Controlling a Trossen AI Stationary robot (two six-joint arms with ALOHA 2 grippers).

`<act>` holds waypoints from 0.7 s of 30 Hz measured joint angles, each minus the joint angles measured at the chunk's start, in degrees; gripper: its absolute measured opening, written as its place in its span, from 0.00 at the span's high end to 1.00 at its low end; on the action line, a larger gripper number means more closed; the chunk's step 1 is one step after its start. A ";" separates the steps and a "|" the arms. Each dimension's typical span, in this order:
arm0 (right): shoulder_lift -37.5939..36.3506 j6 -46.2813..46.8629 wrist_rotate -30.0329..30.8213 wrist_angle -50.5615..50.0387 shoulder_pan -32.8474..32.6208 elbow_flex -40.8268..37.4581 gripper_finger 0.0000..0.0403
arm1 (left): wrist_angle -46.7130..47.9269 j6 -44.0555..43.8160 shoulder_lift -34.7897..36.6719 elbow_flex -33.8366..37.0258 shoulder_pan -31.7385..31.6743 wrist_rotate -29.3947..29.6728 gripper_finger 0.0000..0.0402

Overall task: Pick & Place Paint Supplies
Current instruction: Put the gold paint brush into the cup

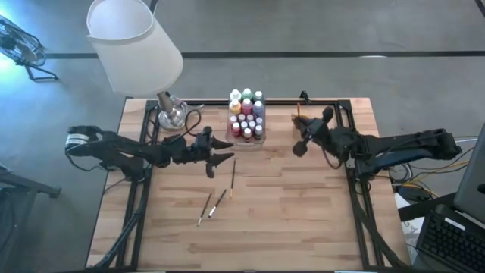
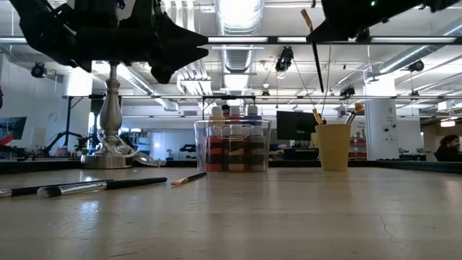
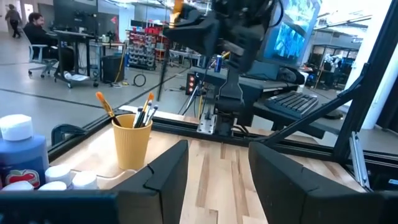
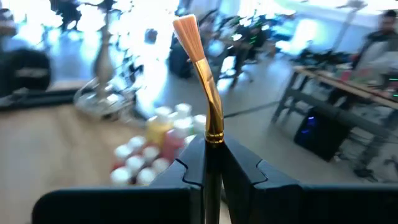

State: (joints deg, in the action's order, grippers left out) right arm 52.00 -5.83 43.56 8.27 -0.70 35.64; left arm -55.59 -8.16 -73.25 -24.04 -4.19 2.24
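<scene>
A dark-handled paintbrush [image 4: 208, 124], bristles up, is pinched between the pressed-together fingers of the right end effector [image 4: 212, 163], held in the air near the small orange cup [image 1: 297, 115] at the back of the table [image 1: 303, 220]. The grip sits just below the ferrule on a thin handle, so I judge the brush could pivot or slip and miss the cup, which already holds brushes, or tip it. Three more brushes [image 1: 220, 201] lie on the table beside the clear box of paint bottles [image 1: 247, 117], under the left end effector [image 1: 220, 152], which hovers with fingers spread and empty.
</scene>
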 joint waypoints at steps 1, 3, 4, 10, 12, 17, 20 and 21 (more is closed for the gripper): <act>-0.30 -0.78 0.04 2.72 1.17 -1.27 0.95 | 0.02 0.09 0.00 -0.10 0.00 0.00 0.57; -0.65 -1.68 0.06 7.13 3.42 -3.28 0.95 | -0.02 0.58 0.00 -0.54 0.00 0.00 0.57; -0.69 -1.93 0.08 8.51 4.33 -3.94 0.95 | -0.06 0.71 0.00 -0.63 0.00 0.00 0.57; -0.50 -1.87 3.86 9.62 7.46 -5.32 0.95 | 0.21 0.76 0.00 -0.65 0.00 0.45 0.57; -0.52 -1.80 5.73 10.37 7.79 -5.93 0.95 | 0.26 0.74 0.00 -0.63 0.00 0.52 0.57; -0.54 -1.64 5.96 13.42 8.90 -7.63 0.95 | 0.30 0.74 0.00 -0.56 0.00 0.70 0.57; -0.54 -0.38 6.13 14.08 10.08 -8.03 0.95 | 0.31 0.73 0.00 -0.52 0.00 0.72 0.57; -0.52 -0.28 6.13 14.28 10.47 -8.13 0.95 | 0.32 0.71 0.00 -0.44 0.00 0.72 0.57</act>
State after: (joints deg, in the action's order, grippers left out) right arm 51.48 -6.11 49.69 22.55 9.77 27.51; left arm -55.27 -7.44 -73.25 -24.48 -4.19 2.96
